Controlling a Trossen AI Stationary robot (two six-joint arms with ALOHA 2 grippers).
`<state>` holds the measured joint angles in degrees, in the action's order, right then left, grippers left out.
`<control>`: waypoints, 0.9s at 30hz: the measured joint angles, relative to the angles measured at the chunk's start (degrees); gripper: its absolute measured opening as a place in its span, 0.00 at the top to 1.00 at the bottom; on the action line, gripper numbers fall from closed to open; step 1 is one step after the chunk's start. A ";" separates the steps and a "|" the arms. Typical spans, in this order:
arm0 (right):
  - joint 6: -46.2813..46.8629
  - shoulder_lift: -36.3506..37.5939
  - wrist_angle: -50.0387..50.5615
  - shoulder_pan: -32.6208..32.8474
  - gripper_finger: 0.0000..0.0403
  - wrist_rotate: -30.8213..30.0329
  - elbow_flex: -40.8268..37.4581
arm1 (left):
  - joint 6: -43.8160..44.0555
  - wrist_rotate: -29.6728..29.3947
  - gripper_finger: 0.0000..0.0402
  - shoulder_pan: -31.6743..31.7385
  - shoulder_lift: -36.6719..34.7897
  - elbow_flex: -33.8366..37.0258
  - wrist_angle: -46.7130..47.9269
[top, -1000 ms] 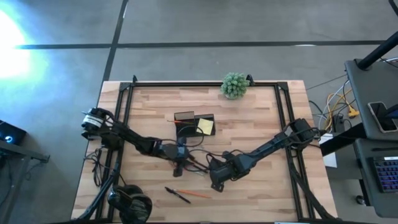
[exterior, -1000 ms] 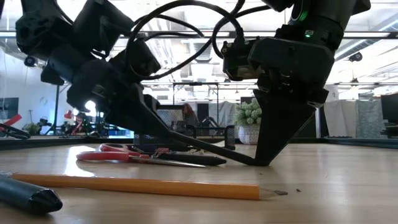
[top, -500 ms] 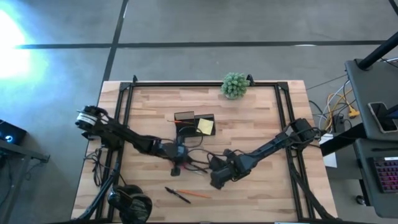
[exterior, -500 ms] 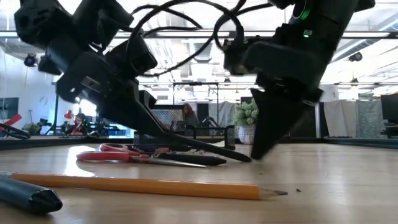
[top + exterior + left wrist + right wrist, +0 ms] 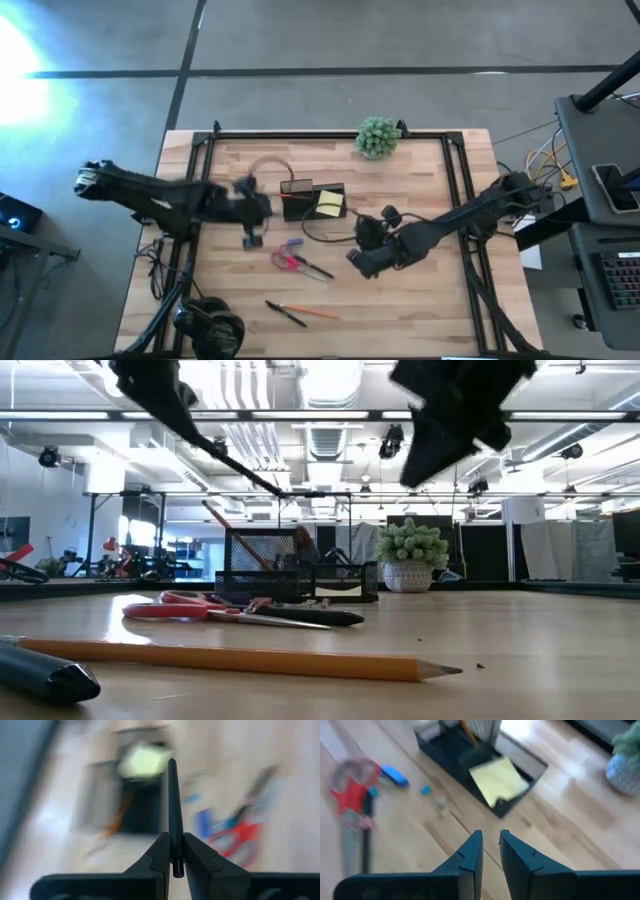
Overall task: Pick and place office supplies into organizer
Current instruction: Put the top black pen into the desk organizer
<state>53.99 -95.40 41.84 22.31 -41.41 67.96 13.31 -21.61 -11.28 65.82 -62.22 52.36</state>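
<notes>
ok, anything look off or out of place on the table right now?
Nothing damaged or spilled. The scissors, a pencil and a black pen lie loose on the table outside the organizer; the left hand grips a thin black pen.

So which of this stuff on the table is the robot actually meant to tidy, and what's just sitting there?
Part of the job:
organizer
yellow sticky pad
scissors
black pen, shut in the left gripper
pencil

Just lying about:
green plant
headphones
</notes>
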 joint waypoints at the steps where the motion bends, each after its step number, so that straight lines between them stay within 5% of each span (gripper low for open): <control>1: 0.03 -0.06 -0.39 -0.55 0.85 0.18 -0.36 | 0.19 -2.32 0.95 1.06 0.45 -3.22 4.41; 7: -0.47 -1.42 -3.07 -3.10 0.86 5.63 -2.02 | -0.31 -3.28 0.95 11.71 4.96 -15.18 17.06; 13: -0.56 -2.19 -3.47 -3.24 0.87 5.81 -2.14 | -7.71 9.06 0.95 22.68 10.09 -16.52 18.46; 19: -0.47 -2.25 -3.23 -3.22 0.87 5.82 -2.87 | -13.92 18.16 0.95 27.62 14.28 -17.40 15.53; 27: -0.43 -2.25 -3.39 -3.24 0.87 5.81 -4.15 | -19.39 21.14 0.95 29.00 22.57 -17.30 15.56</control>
<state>53.55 -97.65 38.44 19.07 -35.59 63.81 -6.08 -0.47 17.72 88.39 -79.53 67.92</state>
